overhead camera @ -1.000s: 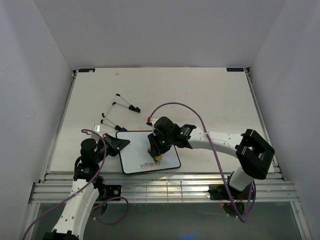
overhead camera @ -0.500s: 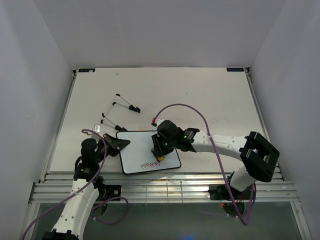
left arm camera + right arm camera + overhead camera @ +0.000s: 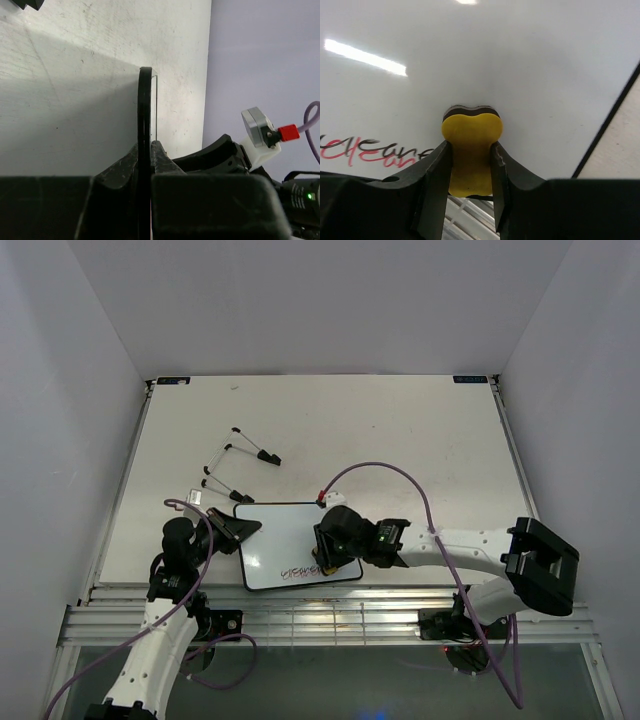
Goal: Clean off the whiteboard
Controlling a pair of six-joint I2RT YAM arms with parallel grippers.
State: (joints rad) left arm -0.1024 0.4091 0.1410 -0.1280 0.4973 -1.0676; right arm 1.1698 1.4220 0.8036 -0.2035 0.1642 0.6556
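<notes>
The whiteboard [image 3: 280,535] is held up at a tilt over the table's near part, with red and black handwriting [image 3: 298,572] along its near edge. My left gripper [image 3: 243,528] is shut on its far left corner; the left wrist view shows the black rim [image 3: 145,110] edge-on, pinched between the fingers. My right gripper [image 3: 326,558] is over the board's near right part, shut on a yellow peanut-shaped eraser [image 3: 472,127]. The eraser's dark pad presses on the white surface [image 3: 495,60], just right of the handwriting [image 3: 365,150].
Thin black-and-white rods [image 3: 250,452] lie on the table [image 3: 420,430] beyond the board, with more [image 3: 222,487] near its far left corner. A small white piece [image 3: 192,498] sits at the left. A slatted metal rail [image 3: 330,615] runs along the near edge. White walls enclose three sides.
My right gripper has slid the eraser from the board's middle toward its near right corner. The left gripper and the board have stayed put.
</notes>
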